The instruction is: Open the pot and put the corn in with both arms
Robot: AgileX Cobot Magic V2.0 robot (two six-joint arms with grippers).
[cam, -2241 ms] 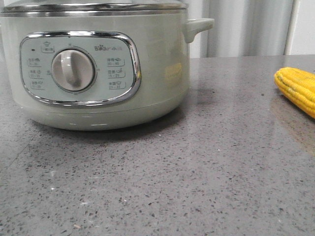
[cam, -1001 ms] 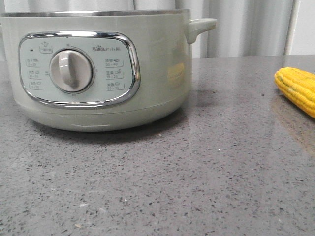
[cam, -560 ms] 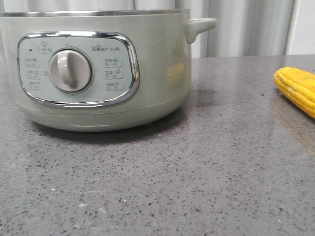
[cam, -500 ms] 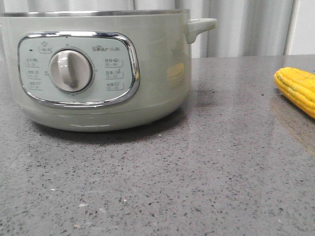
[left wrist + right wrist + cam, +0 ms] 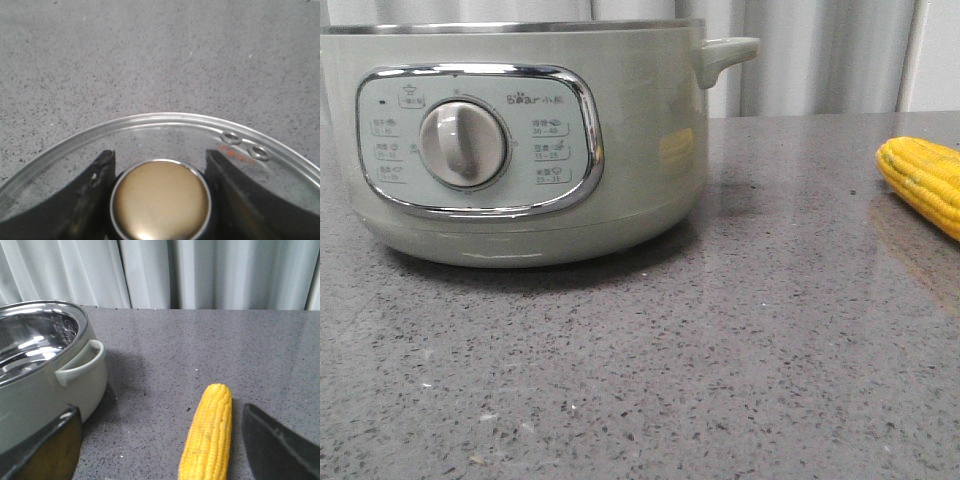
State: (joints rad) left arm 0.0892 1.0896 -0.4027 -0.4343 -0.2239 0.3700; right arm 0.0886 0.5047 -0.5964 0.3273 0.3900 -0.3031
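The sage-green pot [image 5: 520,150] stands at the left of the front view with no lid on it; its steel inside shows in the right wrist view [image 5: 35,340]. My left gripper [image 5: 160,175] is shut on the brass knob [image 5: 160,200] of the glass lid [image 5: 165,122], held over bare counter. The yellow corn [image 5: 925,180] lies at the right edge of the front view. In the right wrist view the corn [image 5: 207,435] lies on the counter between the fingers of my open right gripper [image 5: 162,440], nearer the dark finger [image 5: 280,445] away from the pot.
The grey speckled counter [image 5: 720,350] stretches in front of and to the right of the pot. Pale curtains [image 5: 200,270] hang behind the counter's far edge. The pot's side handle [image 5: 725,52] sticks out toward the corn.
The lid that sat on the pot 2.2 s ago is off the pot's rim. The pot has barely moved. The corn has not moved.
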